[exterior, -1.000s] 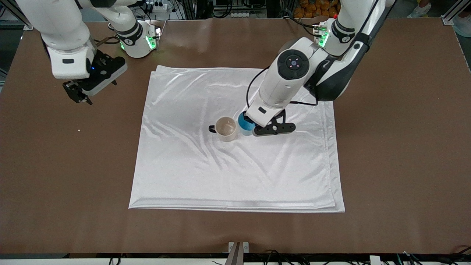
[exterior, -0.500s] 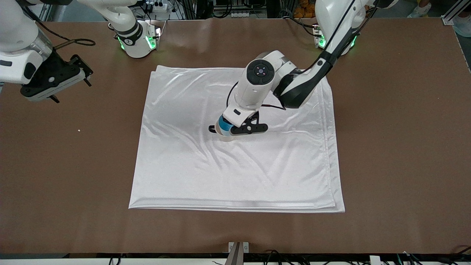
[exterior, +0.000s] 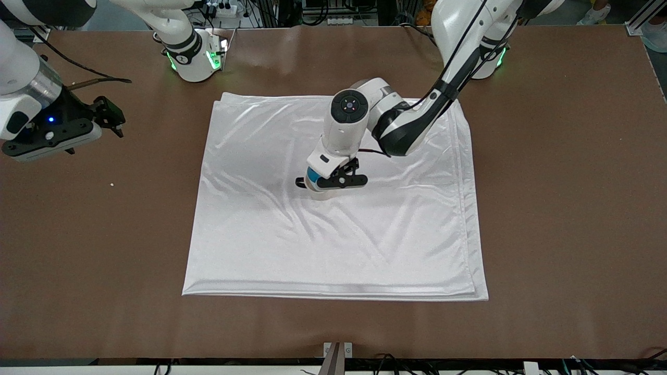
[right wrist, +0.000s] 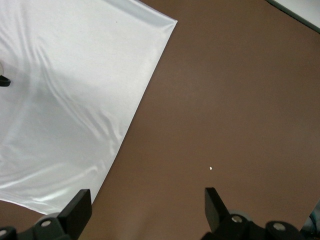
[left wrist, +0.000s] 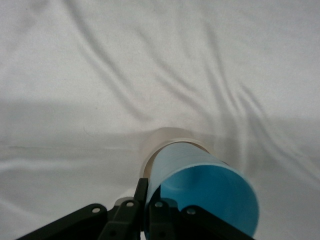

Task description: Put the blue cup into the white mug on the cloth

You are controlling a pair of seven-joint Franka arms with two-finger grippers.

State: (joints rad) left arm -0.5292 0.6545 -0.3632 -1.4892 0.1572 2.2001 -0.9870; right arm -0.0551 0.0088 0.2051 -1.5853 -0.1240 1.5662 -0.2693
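The white mug [exterior: 323,195] stands mid-cloth on the white satin cloth [exterior: 333,245], its black handle [exterior: 300,182] pointing toward the right arm's end. My left gripper [exterior: 322,182] is shut on the rim of the blue cup [exterior: 312,178] and holds it tilted, with its base in the mug's mouth. In the left wrist view the gripper [left wrist: 150,192] pinches the wall of the cup [left wrist: 210,195], and the mug's rim [left wrist: 167,136] shows under it. My right gripper [exterior: 110,115] is open and empty over bare table, and it waits; its fingers stand wide apart [right wrist: 145,210].
The brown table [exterior: 563,208] surrounds the cloth. A small white speck [exterior: 111,184] lies on it near the right gripper, also in the right wrist view [right wrist: 211,168]. The cloth's corner [right wrist: 165,25] shows there. The left arm's forearm [exterior: 401,120] hangs over the cloth.
My left gripper carried the blue cup from beside the mug to over it and lowered it into the mug's mouth. My right arm swung away toward its end of the table.
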